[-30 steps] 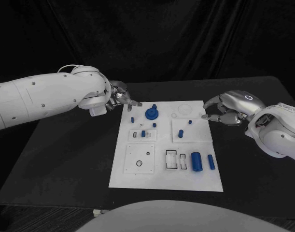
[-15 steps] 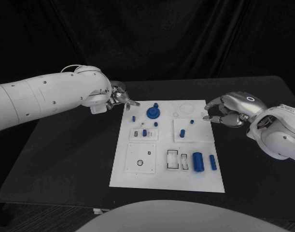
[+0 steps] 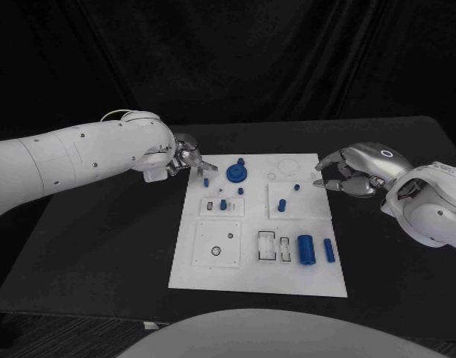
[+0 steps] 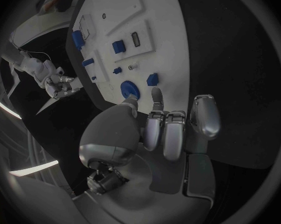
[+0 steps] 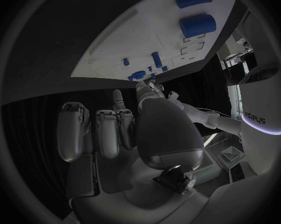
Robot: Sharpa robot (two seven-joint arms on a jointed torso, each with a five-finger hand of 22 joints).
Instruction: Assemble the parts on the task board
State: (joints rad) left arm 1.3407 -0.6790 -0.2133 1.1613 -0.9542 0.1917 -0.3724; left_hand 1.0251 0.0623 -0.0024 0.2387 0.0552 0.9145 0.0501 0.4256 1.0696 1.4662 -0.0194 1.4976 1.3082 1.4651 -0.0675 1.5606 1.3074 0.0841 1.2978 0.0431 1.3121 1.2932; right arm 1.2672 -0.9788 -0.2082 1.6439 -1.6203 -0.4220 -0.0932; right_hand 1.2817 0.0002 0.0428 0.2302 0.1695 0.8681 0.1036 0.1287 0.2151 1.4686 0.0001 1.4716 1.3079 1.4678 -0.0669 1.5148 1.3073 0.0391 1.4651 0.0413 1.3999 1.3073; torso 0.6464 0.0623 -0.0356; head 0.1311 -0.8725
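1. Now the left hand [image 3: 188, 159] hovers at the far left corner of the task board [image 3: 251, 277], its fingers [image 4: 205, 119] curled loosely together with nothing between them; a fingertip reaches toward the round blue part [image 3: 235, 174] near the board's far edge.
2. Across the board, the right hand [image 3: 351, 173] sits just off the far right edge, its fingers bent inward; whether anything small is pinched there I cannot tell.
3. The task board is a white rectangular plate lying in the middle of the black table [image 3: 98, 246], with raised white square sub-plates and outlined slots on it.
4. The round blue part is a disc with a stub rising from it; just beside it, nearer the left edge, stands a small blue peg [image 3: 206, 181].
5. Toward the middle lie more small blue pieces, one seated in a raised square [image 3: 222, 204] and one short bar [image 3: 280, 204] on the right-hand square.
6. Near the board's near right part lie a thick blue cylinder [image 3: 305, 249] and a thinner blue rod [image 3: 328, 250], side by side.
7. The right wrist view shows lettering on the robot's body, too blurred to read surely.
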